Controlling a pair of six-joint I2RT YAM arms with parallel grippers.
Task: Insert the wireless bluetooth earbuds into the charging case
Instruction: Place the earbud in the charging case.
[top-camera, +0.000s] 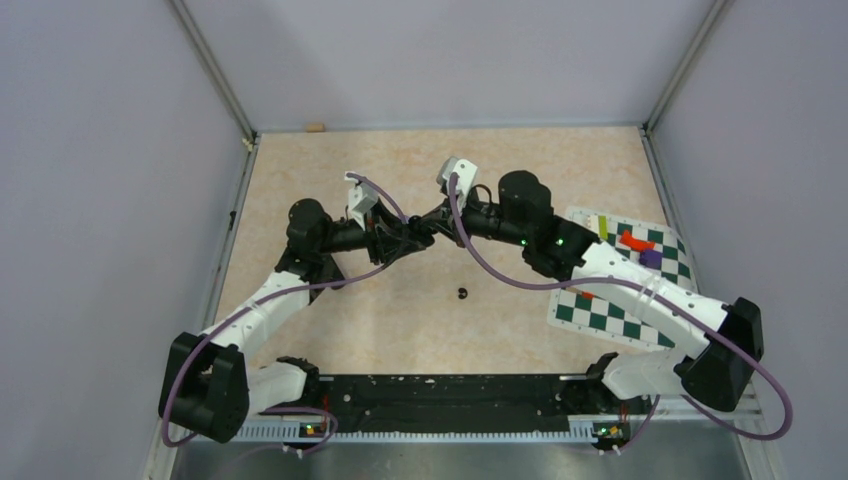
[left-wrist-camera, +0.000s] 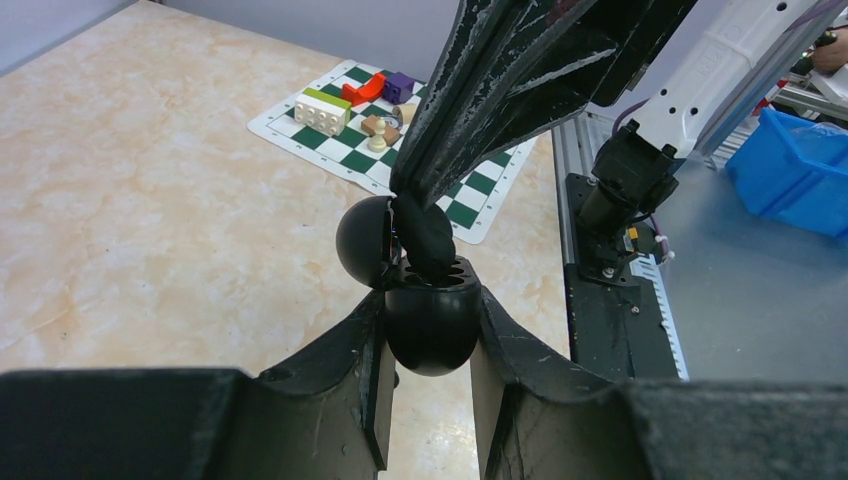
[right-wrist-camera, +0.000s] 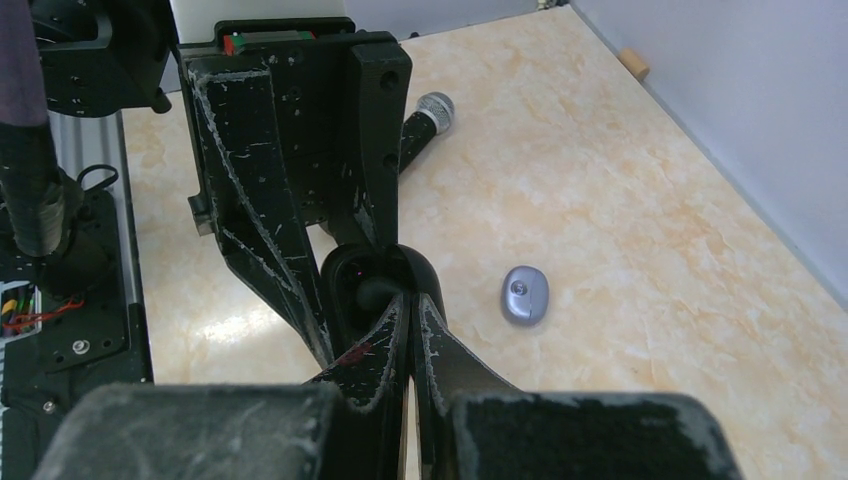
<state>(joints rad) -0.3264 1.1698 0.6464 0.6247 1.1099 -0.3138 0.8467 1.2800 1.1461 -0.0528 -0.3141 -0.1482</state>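
Two-handed seating of one earbud, held above mid-table.
Clamps the open black charging case in the left gripper to steady it; bears down on a black earbud, half-sunk, with the right gripper pressed together. Leaves a loose earbud, tiny and dark, on the table.

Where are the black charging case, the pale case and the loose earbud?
black charging case (left-wrist-camera: 432, 330), left wrist view, base
pale case (right-wrist-camera: 524, 296), right wrist view, lid
loose earbud (top-camera: 462, 293), top external view, middle
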